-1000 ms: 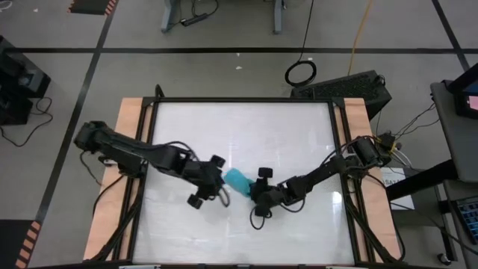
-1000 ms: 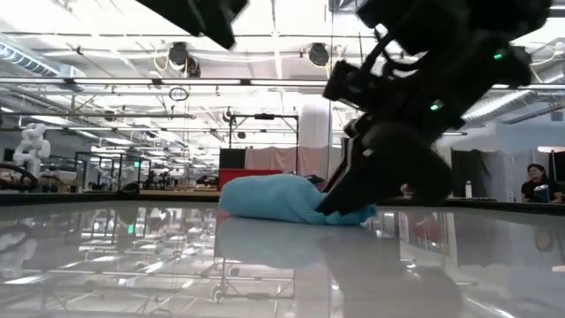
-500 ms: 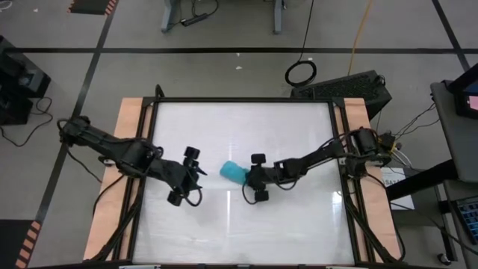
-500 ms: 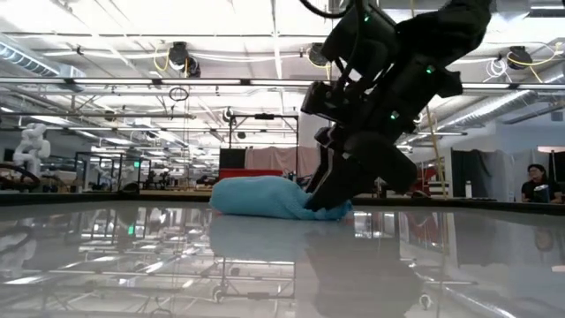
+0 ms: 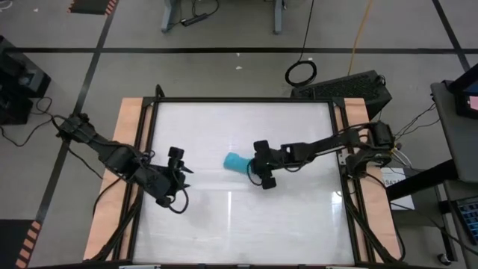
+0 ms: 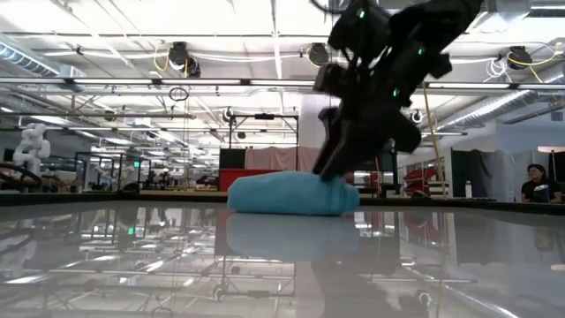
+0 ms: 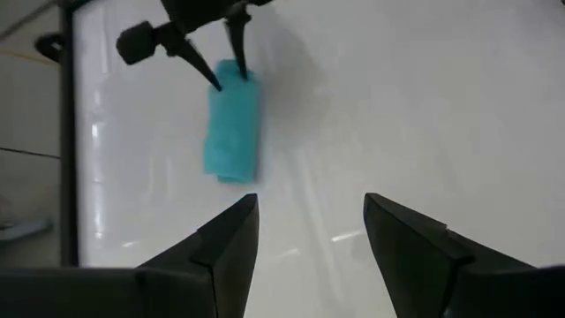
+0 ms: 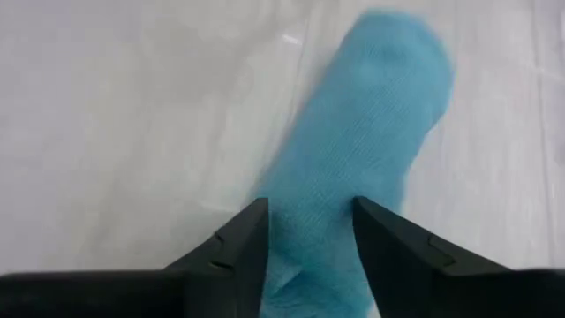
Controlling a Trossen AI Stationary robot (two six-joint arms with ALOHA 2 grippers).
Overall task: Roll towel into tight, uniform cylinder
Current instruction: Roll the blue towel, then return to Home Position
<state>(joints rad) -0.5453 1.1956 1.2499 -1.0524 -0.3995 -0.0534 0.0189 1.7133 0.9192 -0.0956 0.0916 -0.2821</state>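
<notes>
Change since earlier: left gripper [image 5: 178, 169] has pulled away from the towel [image 5: 237, 161] toward the table's left side; right gripper [image 5: 252, 164] has carried the towel's near end up-table.
Towel: rolled into a short turquoise cylinder, lying near the middle of the white table [image 5: 299, 217].
Right gripper: fingers [image 8: 237, 250] straddle one end of the roll, parted around the cloth, touching it.
Left gripper: well apart from the towel, jaws spread wide, holding nothing.
</notes>
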